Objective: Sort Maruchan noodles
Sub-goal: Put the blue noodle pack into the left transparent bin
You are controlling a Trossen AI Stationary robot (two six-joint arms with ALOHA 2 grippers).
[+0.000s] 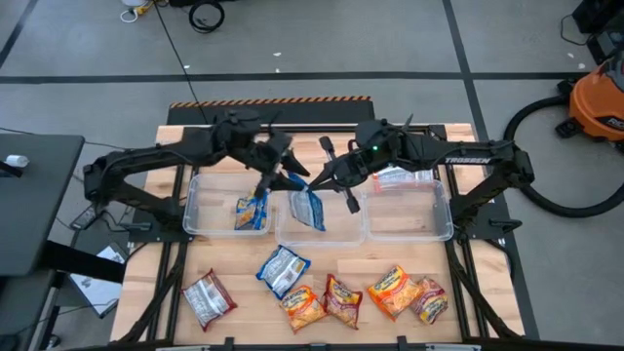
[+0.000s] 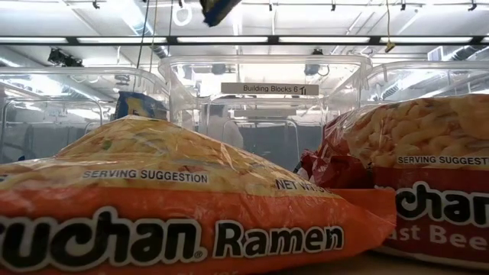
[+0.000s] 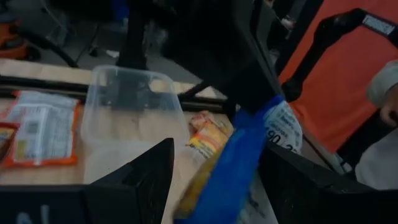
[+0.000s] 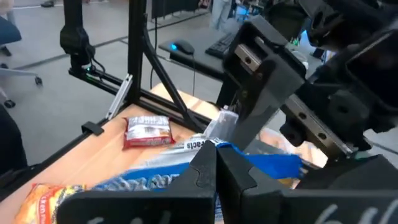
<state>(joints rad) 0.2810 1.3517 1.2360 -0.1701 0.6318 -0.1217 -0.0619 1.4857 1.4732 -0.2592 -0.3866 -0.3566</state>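
Note:
Above the middle clear bin point(image 1: 322, 232), my right gripper point(image 4: 216, 163) is shut on a blue-and-white noodle packet point(image 1: 310, 208). The same packet shows at the low view's top point(image 2: 218, 9). My left gripper point(image 3: 217, 186) is open just left of it. Its fingers stand on either side of the packet's blue end point(image 3: 239, 155), with gaps showing. Another blue packet point(image 1: 252, 212) leans inside the left bin point(image 1: 200, 210). A red-and-white packet point(image 1: 400, 177) lies at the right bin's point(image 1: 439, 214) far side. My right gripper pinches the blue-and-white packet by its blue upper edge point(image 4: 261, 163) between its two shut fingers. It comes in nearly level from the table's right. The packet hangs below the fingers, lifted clear above the middle bin.
Several packets lie in a row near the table's front edge: red-and-silver point(image 1: 208, 297), blue-and-white point(image 1: 283, 270), orange point(image 1: 302, 307), red point(image 1: 341, 299), orange point(image 1: 393, 291) and red point(image 1: 429, 300). In the low view, an orange packet point(image 2: 176, 206) and a red one point(image 2: 428, 191) fill the foreground.

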